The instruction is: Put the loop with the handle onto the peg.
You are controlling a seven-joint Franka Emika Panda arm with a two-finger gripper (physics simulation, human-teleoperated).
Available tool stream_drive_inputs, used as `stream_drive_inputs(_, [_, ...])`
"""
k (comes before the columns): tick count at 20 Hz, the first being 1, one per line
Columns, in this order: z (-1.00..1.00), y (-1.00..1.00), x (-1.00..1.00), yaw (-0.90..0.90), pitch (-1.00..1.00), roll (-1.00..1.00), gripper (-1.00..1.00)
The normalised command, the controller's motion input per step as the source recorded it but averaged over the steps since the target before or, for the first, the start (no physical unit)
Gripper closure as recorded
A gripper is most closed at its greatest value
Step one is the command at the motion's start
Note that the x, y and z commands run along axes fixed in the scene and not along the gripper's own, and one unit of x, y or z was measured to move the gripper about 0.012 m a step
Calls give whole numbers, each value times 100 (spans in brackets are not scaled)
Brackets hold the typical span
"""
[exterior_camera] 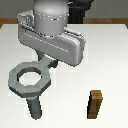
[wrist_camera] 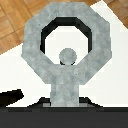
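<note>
The loop with the handle (exterior_camera: 29, 79) is a flat grey faceted ring, held level above the white table. My gripper (exterior_camera: 50, 63) is shut on its stubby handle, on the side toward the exterior view's right. The peg (exterior_camera: 34, 106), a grey upright cylinder, stands just under the ring's front edge, with its top hidden behind the rim. In the wrist view the loop (wrist_camera: 35, 45) fills the picture, and the peg's round top (wrist_camera: 67, 56) shows in the hole at the edge nearest the handle. My gripper (wrist_camera: 65, 103) is mostly hidden there.
A brown wooden block (exterior_camera: 95, 104) stands upright at the exterior view's right, apart from the peg. The white table (exterior_camera: 110, 60) ends at the back, with wooden floor (wrist_camera: 15, 20) beyond its edge.
</note>
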Motion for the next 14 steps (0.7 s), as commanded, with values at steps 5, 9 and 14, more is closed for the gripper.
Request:
stream_drive_inputs(5, [0, -20, 60, 0, 0, 0, 100])
stream_drive_inputs(9, [0, 38, 25, 0, 0, 0, 100])
stream_drive_inputs(14, [0, 0, -20, 0, 0, 0, 100])
